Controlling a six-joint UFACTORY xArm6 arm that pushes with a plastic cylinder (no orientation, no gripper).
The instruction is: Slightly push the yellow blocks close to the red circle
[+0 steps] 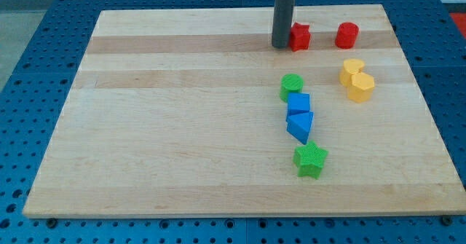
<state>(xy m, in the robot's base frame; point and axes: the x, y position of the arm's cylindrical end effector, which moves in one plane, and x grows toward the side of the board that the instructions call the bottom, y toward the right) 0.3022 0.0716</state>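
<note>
The two yellow blocks (356,79), touching each other, sit near the table's (182,127) right side, just below the red circle (346,35), at about six o'clock from it. A small gap separates them from it, so the push looks not yet done, or only a little is left to do.

My tip (280,45) rests near the table's top edge, touching or just beside the red star (299,37) at its nine o'clock. There is no hand on this arm, only the rod, so it holds nothing. The tip is well apart from the yellow blocks, which lie at about four o'clock from it.

I judge it must travel round below them to push upward. The red star stands near the start of the direct path, and the red circle lies above it. The green circle (291,87), blue cube (298,103), blue triangle (300,125) and green star (311,159) form a column further left, out of the way.
</note>
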